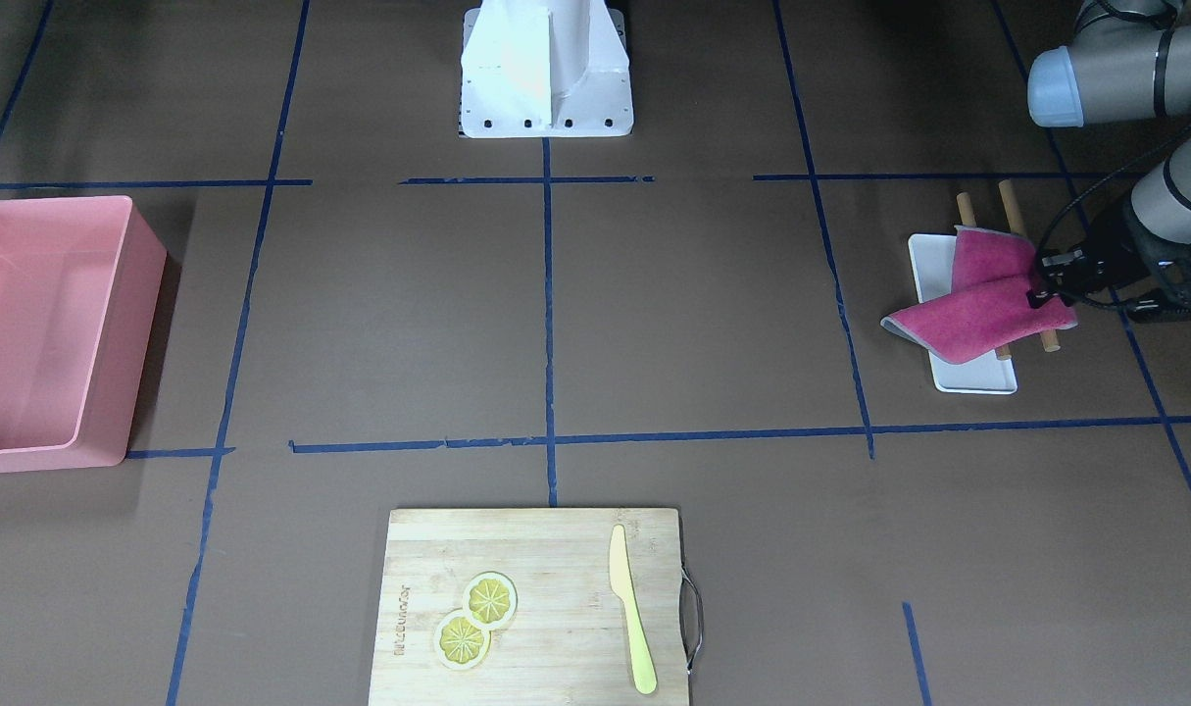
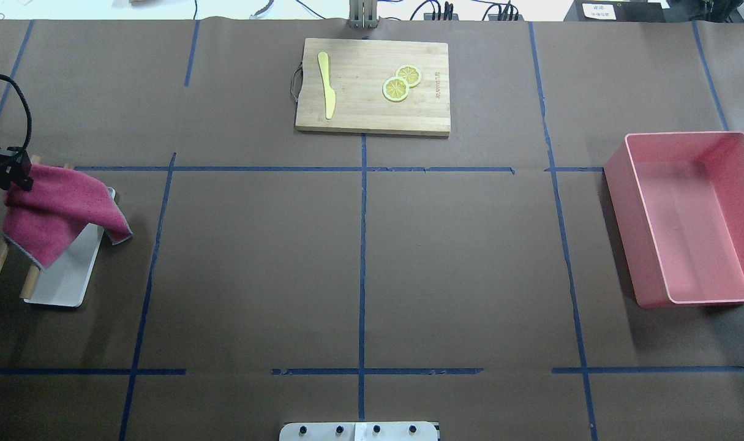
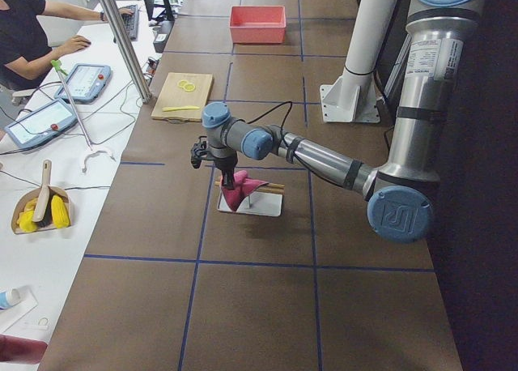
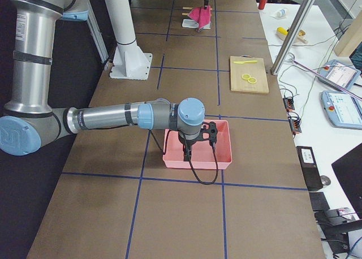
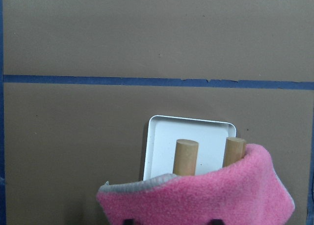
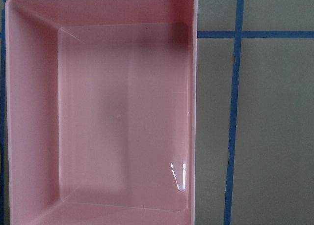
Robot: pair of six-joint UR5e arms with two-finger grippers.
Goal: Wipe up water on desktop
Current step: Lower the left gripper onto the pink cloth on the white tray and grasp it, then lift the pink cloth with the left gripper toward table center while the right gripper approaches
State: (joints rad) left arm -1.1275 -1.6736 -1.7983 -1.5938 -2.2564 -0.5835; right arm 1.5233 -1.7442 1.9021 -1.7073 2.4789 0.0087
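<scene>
cloth (image 1: 977, 314), magenta and folded, is hanging from the left gripper (image 1: 1038, 286), which is clamping it tight near the left end of the desktop (image 1: 693, 314), drooping over two wooden rods (image 1: 966, 208) and a white tray (image 1: 933, 260). right gripper (image 4: 188, 151) is hovering above the pink bin (image 4: 226, 140) by the right end; its opening cannot be told.

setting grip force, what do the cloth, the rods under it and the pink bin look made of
Cloth: soft fleece or microfibre, by its fuzzy nap and grey hem. Rods: apparently bare wood, matte tan, round ends. Bin: likely plastic, smooth and glossy, with light glints.
</scene>
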